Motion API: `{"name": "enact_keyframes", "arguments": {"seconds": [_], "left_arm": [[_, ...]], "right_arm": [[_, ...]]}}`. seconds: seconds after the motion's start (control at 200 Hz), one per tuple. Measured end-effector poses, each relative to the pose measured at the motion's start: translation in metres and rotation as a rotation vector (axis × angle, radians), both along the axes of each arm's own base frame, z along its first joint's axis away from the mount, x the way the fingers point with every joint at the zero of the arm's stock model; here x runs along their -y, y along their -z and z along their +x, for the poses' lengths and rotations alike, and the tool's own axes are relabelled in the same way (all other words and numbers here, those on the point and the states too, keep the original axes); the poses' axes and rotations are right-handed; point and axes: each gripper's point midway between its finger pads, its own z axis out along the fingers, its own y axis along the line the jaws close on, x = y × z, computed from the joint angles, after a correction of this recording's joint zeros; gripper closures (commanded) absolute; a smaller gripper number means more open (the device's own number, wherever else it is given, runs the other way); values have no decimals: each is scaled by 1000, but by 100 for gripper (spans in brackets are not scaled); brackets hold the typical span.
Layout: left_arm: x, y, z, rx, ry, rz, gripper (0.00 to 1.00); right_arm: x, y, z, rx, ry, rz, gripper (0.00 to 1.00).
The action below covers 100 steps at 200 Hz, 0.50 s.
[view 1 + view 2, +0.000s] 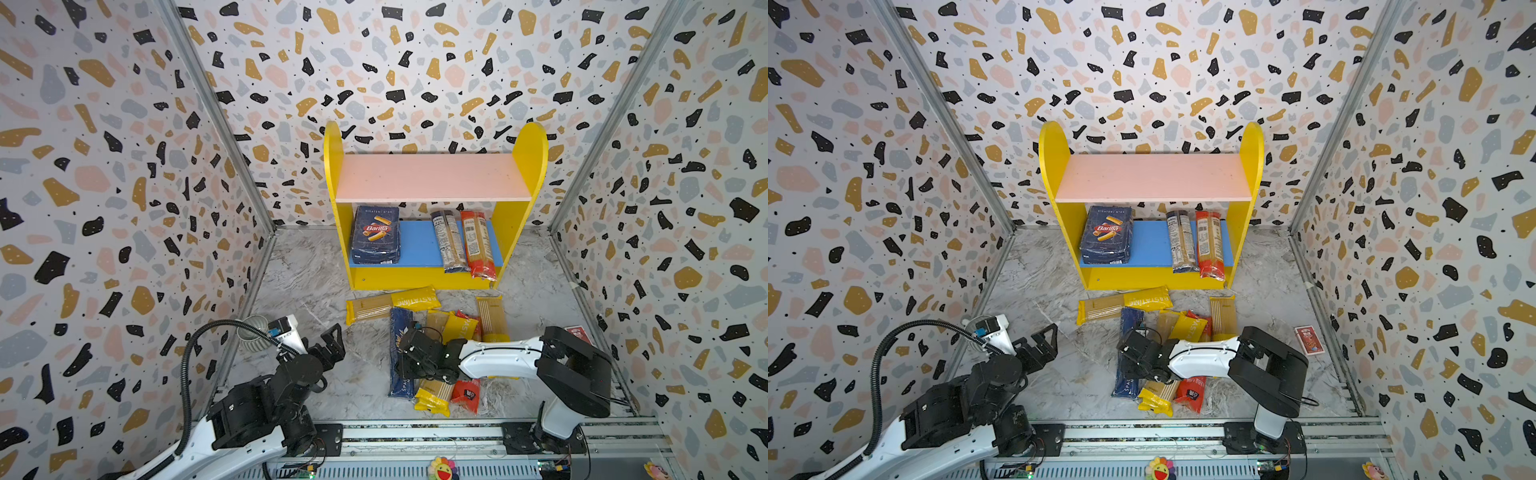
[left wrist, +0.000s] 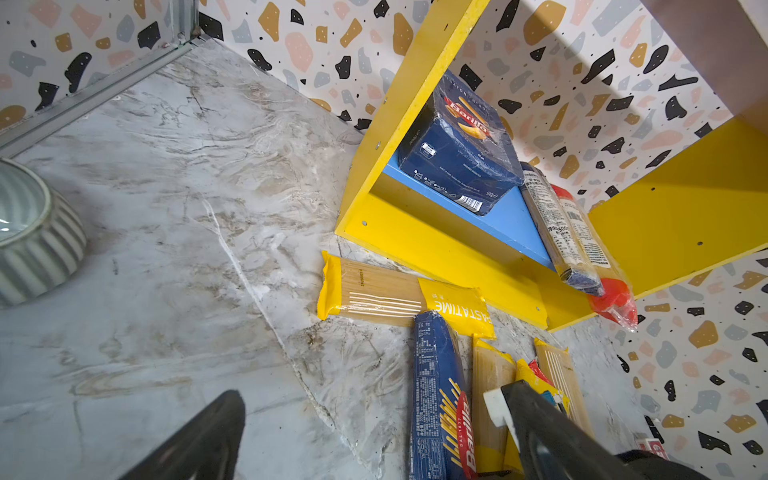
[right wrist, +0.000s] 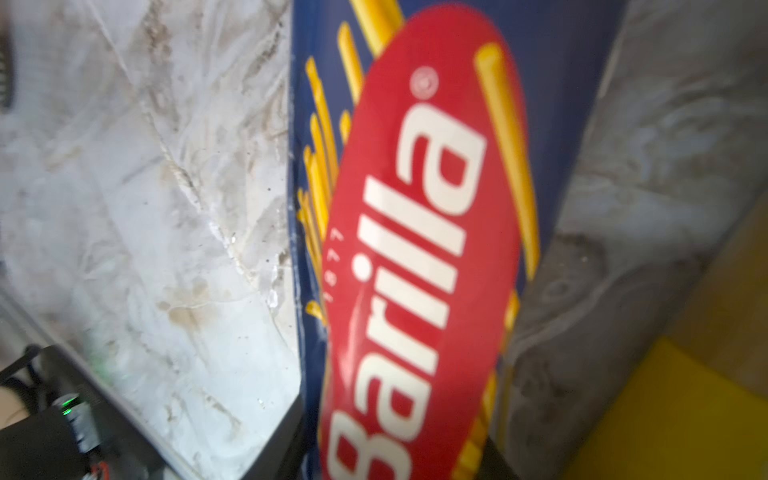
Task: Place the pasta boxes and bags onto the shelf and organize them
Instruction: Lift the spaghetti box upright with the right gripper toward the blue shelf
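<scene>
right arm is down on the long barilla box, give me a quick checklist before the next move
1. Right end effector straddles the spaghetti box: ok, the right wrist view shows a finger on each side.
2. Grip firmly closed on the box: cannot tell.
3. Yellow bag free of the box: cannot tell, it lies right alongside, partly under the arm.
4. Free slot on the shelf: ok, the blue lower board shows a gap between the rigatoni box and the clear bag.
5. Left end effector out of the way: ok, open, off to the left.
</scene>
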Motion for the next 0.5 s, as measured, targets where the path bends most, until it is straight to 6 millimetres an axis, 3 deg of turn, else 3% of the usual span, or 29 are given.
{"name": "enact_keyframes", "arguments": {"seconds": [0.501], "left_arm": [[7,7,7,-27,-17,46,0]], "right_arm": [[26,-9,-9,-68,-42,196,73]]}}
